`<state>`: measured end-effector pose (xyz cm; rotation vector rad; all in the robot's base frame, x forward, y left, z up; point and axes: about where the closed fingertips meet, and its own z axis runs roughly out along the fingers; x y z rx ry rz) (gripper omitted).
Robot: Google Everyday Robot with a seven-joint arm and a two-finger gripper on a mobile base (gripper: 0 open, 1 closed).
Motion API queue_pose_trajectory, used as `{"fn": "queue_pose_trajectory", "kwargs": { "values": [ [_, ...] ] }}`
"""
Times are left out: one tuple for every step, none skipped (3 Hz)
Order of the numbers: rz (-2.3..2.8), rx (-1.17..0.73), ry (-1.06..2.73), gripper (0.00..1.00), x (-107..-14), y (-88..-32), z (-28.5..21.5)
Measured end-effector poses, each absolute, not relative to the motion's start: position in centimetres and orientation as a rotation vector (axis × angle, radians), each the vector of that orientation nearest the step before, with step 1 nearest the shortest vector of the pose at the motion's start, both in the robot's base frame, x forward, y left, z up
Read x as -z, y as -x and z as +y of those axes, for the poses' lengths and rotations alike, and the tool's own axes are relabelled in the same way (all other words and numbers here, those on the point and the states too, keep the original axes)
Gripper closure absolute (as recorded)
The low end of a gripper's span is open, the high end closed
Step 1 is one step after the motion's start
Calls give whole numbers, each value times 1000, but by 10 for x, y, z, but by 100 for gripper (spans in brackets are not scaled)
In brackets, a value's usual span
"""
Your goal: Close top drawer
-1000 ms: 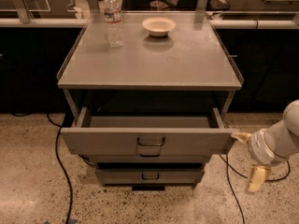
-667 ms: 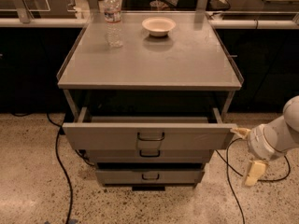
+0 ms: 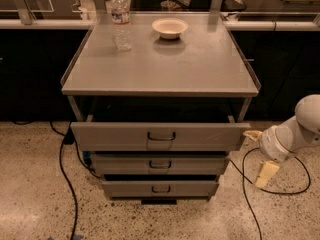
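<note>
Top drawer is sliding in: the tray that gaped a second ago is almost gone under the tabletop, though its front still juts ahead of the lower drawers. Closing is underway, not finished. Gripper sits at the drawer's 3 o'clock, spread wide, gripping nothing, its upper fingertip against the front's right end.

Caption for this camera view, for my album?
Open gripper at the right end of the pulled-out top drawer; bottle and bowl above.
</note>
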<state>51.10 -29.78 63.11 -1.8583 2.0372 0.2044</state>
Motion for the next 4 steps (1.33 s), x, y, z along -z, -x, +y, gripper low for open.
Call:
{"fn": "queue_pose_trajectory", "kwargs": {
  "values": [
    [2033,-189,1847,0,-640,-530,-295],
    [2033,-167,1843,0,-650,-547,-291],
    [2040,-152,1842,0,-660,-563,-285],
    [2040,-152,1842,0,-660,-563,-285]
  ]
}}
